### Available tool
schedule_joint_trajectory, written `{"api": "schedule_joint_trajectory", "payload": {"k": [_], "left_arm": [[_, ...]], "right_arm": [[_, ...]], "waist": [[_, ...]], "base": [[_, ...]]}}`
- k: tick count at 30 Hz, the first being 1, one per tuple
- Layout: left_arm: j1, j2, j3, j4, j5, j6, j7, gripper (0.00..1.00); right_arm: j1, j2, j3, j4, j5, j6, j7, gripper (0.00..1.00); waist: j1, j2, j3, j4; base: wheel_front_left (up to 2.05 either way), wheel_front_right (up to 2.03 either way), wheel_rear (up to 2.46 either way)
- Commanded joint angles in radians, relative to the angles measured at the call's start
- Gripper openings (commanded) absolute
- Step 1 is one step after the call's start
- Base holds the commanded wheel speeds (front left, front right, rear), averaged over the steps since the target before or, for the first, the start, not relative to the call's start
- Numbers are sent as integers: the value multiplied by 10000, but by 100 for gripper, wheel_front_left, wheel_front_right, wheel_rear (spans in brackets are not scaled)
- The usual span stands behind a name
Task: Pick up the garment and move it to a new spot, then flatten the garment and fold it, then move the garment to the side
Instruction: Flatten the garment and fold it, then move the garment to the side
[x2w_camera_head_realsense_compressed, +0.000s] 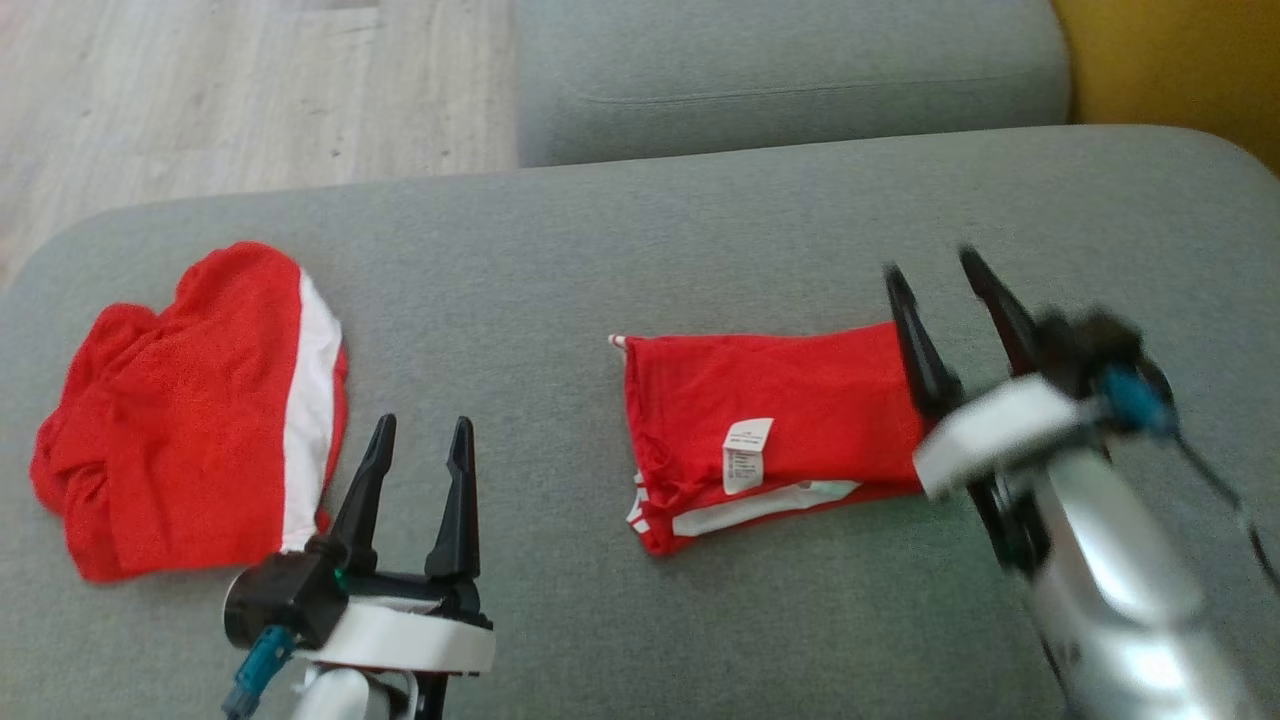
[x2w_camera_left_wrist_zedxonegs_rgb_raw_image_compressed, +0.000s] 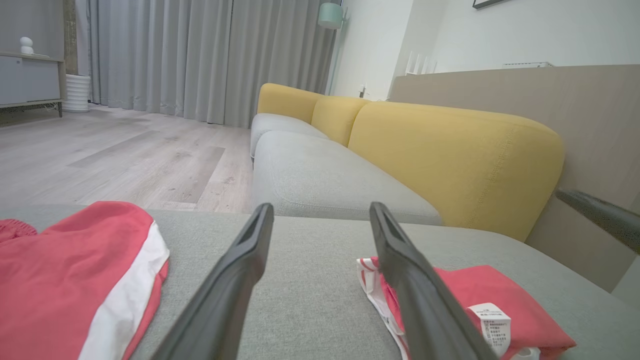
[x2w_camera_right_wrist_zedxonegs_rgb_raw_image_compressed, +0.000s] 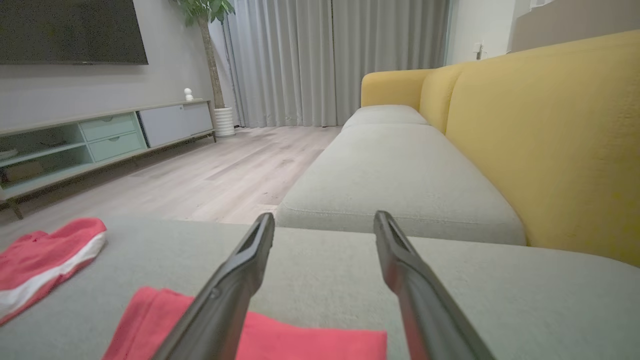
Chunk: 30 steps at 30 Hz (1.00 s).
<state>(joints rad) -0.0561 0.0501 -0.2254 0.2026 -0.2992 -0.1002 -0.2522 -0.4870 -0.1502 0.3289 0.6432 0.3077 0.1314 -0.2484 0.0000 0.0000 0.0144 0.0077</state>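
Red folded garment (x2w_camera_head_realsense_compressed: 800, 400) amid bare grey cushion (x2w_camera_head_realsense_compressed: 700, 250), well off edges

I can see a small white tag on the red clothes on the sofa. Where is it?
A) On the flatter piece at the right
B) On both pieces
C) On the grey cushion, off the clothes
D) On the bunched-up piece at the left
A: the white tag lies on the flatter red garment beside the right gripper. The bunched garment has a white stripe but no tag in sight.
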Motion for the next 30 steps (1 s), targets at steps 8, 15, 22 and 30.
{"api": "schedule_joint_trajectory", "payload": {"k": [8, 15, 22, 30], "left_arm": [[-286, 1, 239, -506, -128, 137, -95, 100], [-216, 1, -32, -199, -102, 68, -95, 100], [-145, 1, 25, -253, -71, 156, -95, 100], [-128, 1, 5, -337, -36, 191, -95, 100]], "right_arm": [[2620, 763, -2178, -2753, -2223, -7, -132, 100], [3841, 993, -2819, -3761, -2288, -7, -133, 100], [4008, 998, -2807, -3873, -2046, -7, -133, 100], [3978, 999, -2844, -3828, -2084, -7, -133, 100]], "waist": [[0, 0, 5, -407], [0, 0, 18, -481], [0, 0, 43, -455], [0, 0, 85, -349]], "base": [[0, 0, 0], [0, 0, 0], [0, 0, 0], [0, 0, 0]]}}
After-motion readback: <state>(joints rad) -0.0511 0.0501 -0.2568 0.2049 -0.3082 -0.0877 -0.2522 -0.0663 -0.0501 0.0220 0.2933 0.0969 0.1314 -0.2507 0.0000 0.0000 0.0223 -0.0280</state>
